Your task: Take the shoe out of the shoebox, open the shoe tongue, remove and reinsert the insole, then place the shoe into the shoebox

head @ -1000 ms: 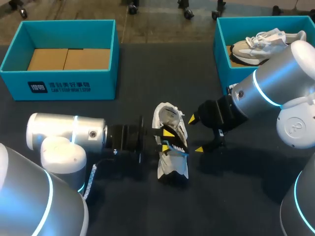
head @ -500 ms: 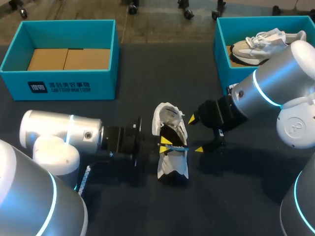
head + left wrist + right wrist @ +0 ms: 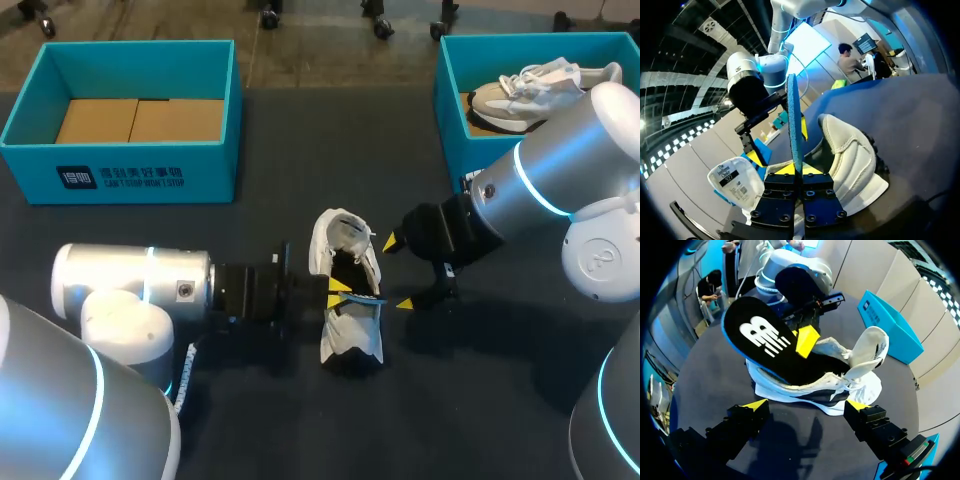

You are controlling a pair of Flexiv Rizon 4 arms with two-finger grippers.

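A white sneaker [image 3: 350, 343] lies mid-table. The left gripper [image 3: 338, 292] pinches the blue-edged insole [image 3: 363, 298] at the sneaker's opening. The right gripper [image 3: 398, 272] hangs just beside the sneaker, fingers spread wide.

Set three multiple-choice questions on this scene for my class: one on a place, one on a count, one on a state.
1. Where is the shoe being worked on? A in a box; B lifted in the air; C on the table.
2. How many teal boxes are there? A one; B two; C three.
3. How is the left claw? A shut on the insole; B open; C out of view.
Answers: C, it rests on the table; B, one far left, one far right; A, both fingers pinch the insole.
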